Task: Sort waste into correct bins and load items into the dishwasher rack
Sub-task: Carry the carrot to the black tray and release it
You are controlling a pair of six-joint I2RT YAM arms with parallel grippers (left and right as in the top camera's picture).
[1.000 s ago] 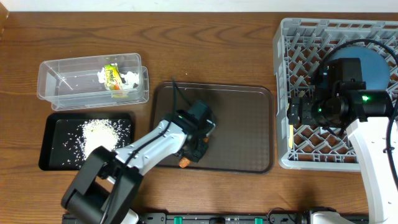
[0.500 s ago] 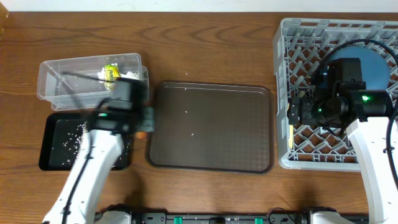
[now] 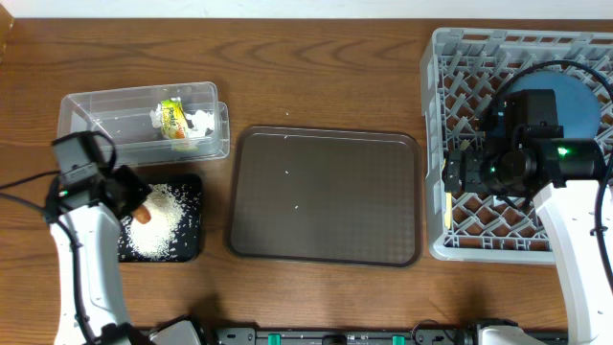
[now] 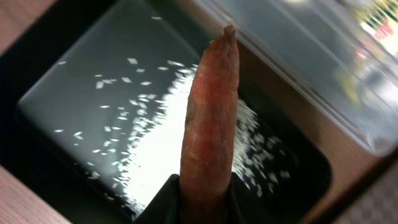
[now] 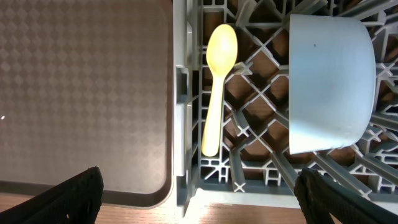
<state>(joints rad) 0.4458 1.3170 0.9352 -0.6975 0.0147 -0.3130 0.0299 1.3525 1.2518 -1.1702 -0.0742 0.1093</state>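
One orange carrot (image 4: 208,118), one clear tub (image 3: 96,139), one black tray (image 3: 192,250), one brown serving tray (image 3: 326,220), one grey rack (image 3: 450,57), one dark-blue plate (image 3: 579,96), one yellow spoon (image 5: 216,87), one light-blue cup (image 5: 329,81), one snack wrapper (image 3: 173,119) (white tissue (image 3: 201,120) beside it, number unclear), one heap of rice grains (image 3: 163,225)

Counter (image 3: 326,77): brown wood is filling the overhead view, its grain running left to right.
Far edge: a narrow white strip (image 3: 287,8) is showing beyond the counter; wall or floor cannot be told.
Near edge: a dark rail (image 3: 335,337) with small green parts is running along the bottom.
Corner: a tan object (image 3: 4,29) is peeking in at the upper left.
Light: even brightness is lying across the wood, with only soft shadows.
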